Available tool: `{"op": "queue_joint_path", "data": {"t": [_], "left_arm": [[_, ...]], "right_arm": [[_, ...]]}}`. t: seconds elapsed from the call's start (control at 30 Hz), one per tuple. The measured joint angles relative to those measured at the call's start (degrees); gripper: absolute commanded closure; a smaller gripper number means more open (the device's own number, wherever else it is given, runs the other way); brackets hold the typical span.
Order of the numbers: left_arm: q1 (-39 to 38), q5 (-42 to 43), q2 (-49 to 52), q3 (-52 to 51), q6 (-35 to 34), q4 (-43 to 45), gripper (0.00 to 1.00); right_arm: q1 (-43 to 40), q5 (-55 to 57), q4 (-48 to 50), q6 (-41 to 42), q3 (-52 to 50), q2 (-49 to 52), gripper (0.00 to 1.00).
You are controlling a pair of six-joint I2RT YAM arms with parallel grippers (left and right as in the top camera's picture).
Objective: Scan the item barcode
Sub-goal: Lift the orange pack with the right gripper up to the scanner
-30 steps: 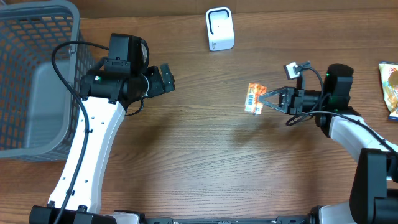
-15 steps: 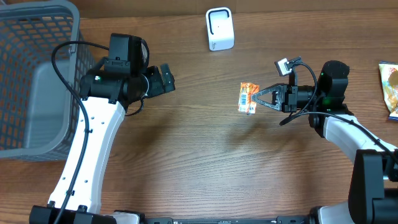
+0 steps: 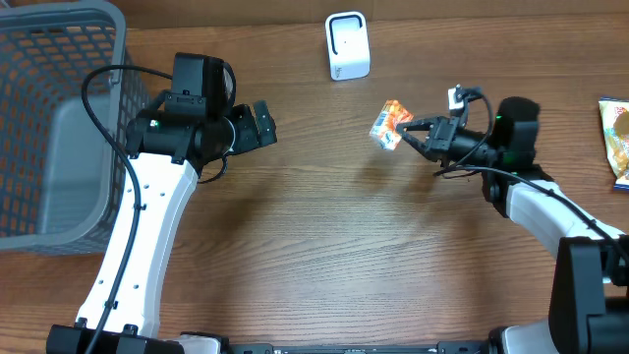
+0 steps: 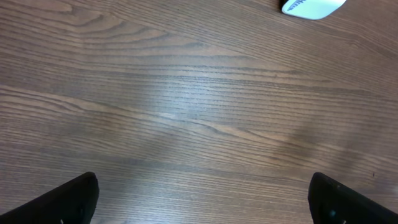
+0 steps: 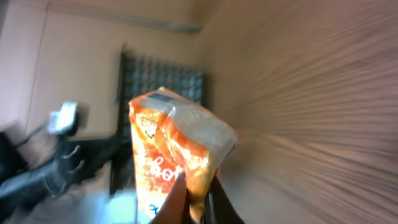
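The packet (image 3: 390, 124) looks glossy plastic, the table (image 3: 344, 236) smooth-grained wood, the basket (image 3: 59, 59) grey plastic mesh.

The left arm extends from the near edge, elbow bent, its left gripper (image 3: 263, 125) pointing mostly down with fingers spread wide. The right arm stretches leftward, its right gripper (image 3: 407, 134) pinched tight on a snack packet (image 3: 389, 123)

A brown wood-grain tabletop (image 3: 324, 246) is seen, on which a grey mesh basket (image 3: 29, 118) is set at 9 o'clock, a white scanner (image 3: 347, 45) at 12 o'clock, and a snack packet (image 3: 616, 138) at 3 o'clock.
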Motion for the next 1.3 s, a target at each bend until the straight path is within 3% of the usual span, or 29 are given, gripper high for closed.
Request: {"op": "queue_joint_path", "data": {"t": [0.2,0.37,0.47,0.63,0.93,1.07,1.3], "left_arm": [[0.0,0.0,0.0,0.0,0.0,0.0,0.0],[0.0,0.0,0.0,0.0,0.0,0.0,0.0],[0.0,0.0,0.0,0.0,0.0,0.0,0.0],[0.0,0.0,0.0,0.0,0.0,0.0,0.0],[0.0,0.0,0.0,0.0,0.0,0.0,0.0],[0.0,0.0,0.0,0.0,0.0,0.0,0.0],[0.0,0.0,0.0,0.0,0.0,0.0,0.0]], "right_arm": [[2.8,25.0,-32.7,-14.0,3.8,0.3,0.96],[5.7,43.8,-49.4,-26.1,16.3,0.6,0.96],[8.0,54.9,-51.0,-33.8,26.9,0.6,0.96],[10.1,61.2,-52.6,-40.0,41.9,4.7,0.96],[13.3,65.3,-67.0,-49.2,75.0,28.4,0.96],[14.8,68.9,-65.7,-56.1,80.5,35.2,0.96],[19.7,77.9,-54.5,-74.2,81.0,39.4,0.96]]}}
